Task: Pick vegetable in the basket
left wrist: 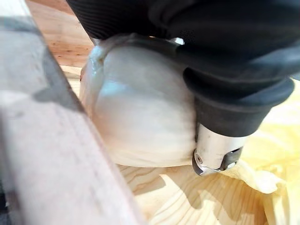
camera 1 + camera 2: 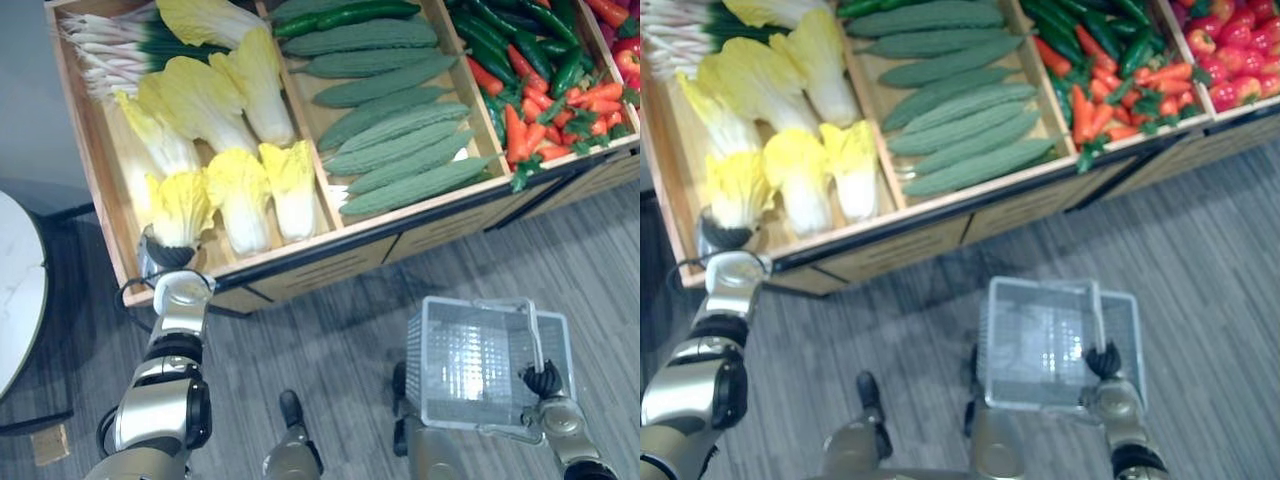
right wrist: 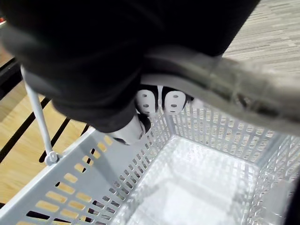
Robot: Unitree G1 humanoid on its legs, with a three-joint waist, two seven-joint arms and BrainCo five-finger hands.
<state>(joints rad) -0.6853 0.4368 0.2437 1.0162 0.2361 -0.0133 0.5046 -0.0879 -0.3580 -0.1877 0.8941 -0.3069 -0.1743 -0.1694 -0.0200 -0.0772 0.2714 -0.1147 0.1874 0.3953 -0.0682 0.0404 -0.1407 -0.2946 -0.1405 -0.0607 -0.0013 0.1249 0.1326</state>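
Napa cabbage in my grasp, not yet lifted.
The napa cabbage (image 1: pixel 140 117) sits with its white base under my left hand (image 1: pixel 220 117), my fingers curled round it. It rests on the floor of the wooden crate (image 2: pixel 300 255), just behind the front rail. The grey basket (image 2: pixel 470 365) hangs empty from my right hand (image 2: pixel 545 380), which is hooked round its handle (image 3: pixel 225 89). Left to do, I judge: lift, carry across, lower in.
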